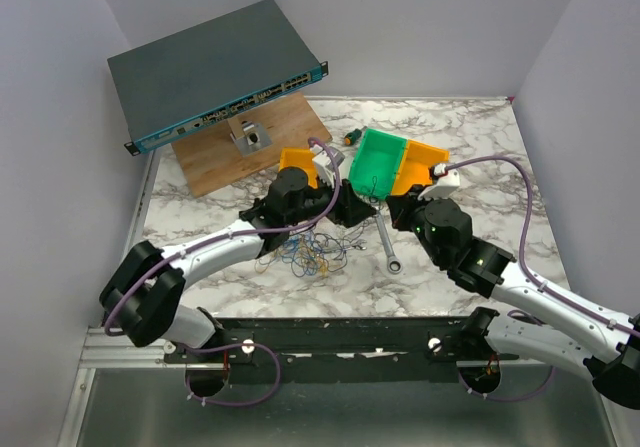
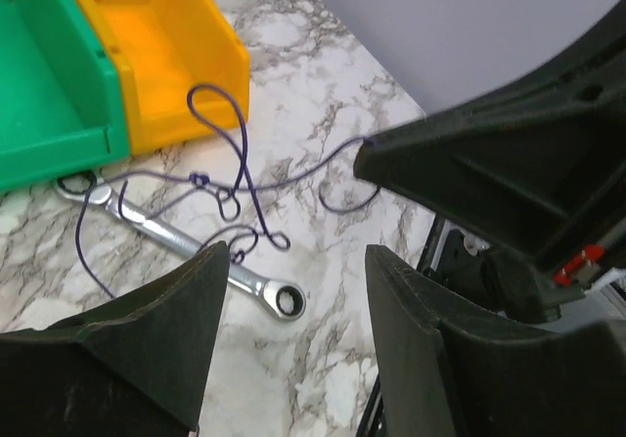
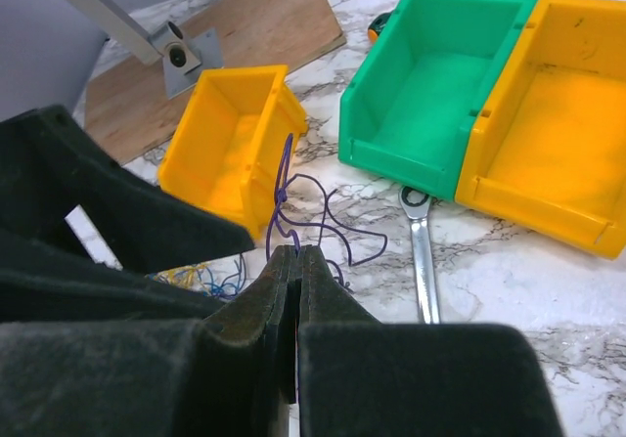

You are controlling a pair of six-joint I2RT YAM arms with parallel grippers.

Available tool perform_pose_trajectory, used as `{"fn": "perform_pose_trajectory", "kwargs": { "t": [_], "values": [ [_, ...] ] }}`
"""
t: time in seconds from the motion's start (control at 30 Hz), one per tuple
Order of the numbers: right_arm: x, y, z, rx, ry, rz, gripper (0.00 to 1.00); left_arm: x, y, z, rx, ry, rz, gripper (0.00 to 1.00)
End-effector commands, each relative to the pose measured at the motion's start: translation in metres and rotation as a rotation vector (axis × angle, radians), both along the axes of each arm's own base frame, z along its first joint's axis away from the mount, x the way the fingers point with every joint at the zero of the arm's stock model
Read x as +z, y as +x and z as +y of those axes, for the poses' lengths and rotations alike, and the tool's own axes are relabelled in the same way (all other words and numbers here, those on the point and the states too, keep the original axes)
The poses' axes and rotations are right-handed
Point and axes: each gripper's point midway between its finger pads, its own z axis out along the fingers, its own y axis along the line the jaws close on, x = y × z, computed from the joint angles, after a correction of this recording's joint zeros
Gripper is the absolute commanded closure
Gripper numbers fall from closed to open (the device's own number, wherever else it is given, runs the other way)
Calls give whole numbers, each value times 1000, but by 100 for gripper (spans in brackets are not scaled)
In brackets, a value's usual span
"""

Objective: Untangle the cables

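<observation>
- Right tool [image 3: 296, 261]: fingers pressed together, pinching a single purple wire [image 3: 284, 178]. The wire rises from the pinch in a narrow loop, seen against the small yellow bin [image 3: 210, 178].
- Left tool [image 2: 298, 261]: fingers spread, nothing between them. The pinched wire runs across its view just past the fingertips, with several slack loops and a small knot partway along.
- Cables [image 1: 305, 257]: the main bundle, blue and yellow strands, lies in a loose heap on the table [image 1: 470, 137], under the left arm and on the near side of both tools. The purple wire appears to trail back toward it; I cannot trace the join.
- Wrench [image 1: 389, 244]: flat on the table just beside the bundle and below the strung wire. I cannot tell if the wire touches it.
- Step in hand (judgement): drawing one strand out of the tangle; most of the bundle is not yet sorted.
- To do it well (judgement):
  - The right pinch must not slacken.
  - The left tool should close on the same wire near the knot, on the bundle side.
  - The two tools then part slowly under low tension.
  - If a loop tightens instead of opening, give slack and re-grip.
  - Steer the wire off the wrench head and the bin rims, where a hair-thin strand would snag.
- Farther back: the green bin [image 3: 391, 158] and the large yellow bin [image 3: 528, 197] stand side by side, touching.
- Farthest: the wooden board [image 1: 215, 162] and the network switch [image 1: 200, 77], well apart from the work.
</observation>
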Motion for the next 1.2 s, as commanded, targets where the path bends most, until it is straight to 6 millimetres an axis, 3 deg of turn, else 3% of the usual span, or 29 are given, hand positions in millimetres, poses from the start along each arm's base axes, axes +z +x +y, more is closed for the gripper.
{"fn": "perform_pose_trajectory", "kwargs": {
  "t": [0.0,0.17,0.3,0.53,0.87,1.07,1.17],
  "values": [
    [12,-3,8,38,36,-7,99,24,14,-23,-18,-73,-24,43],
    [12,-2,8,32,35,-7,99,5,35,-32,36,-13,52,67],
    [12,0,-4,-32,35,-9,99,1,35,-36,18,-11,52,97],
    [-12,7,-50,-290,-56,35,99,12,27,-10,28,-9,16,100],
    [-57,3,-97,-515,-105,95,99,23,38,93,199,-45,90,100],
    [-56,2,-123,-625,-105,89,99,29,40,162,456,-36,73,100],
    [-50,0,-130,-653,-103,77,99,43,35,193,590,-59,5,100]
  ]
}}
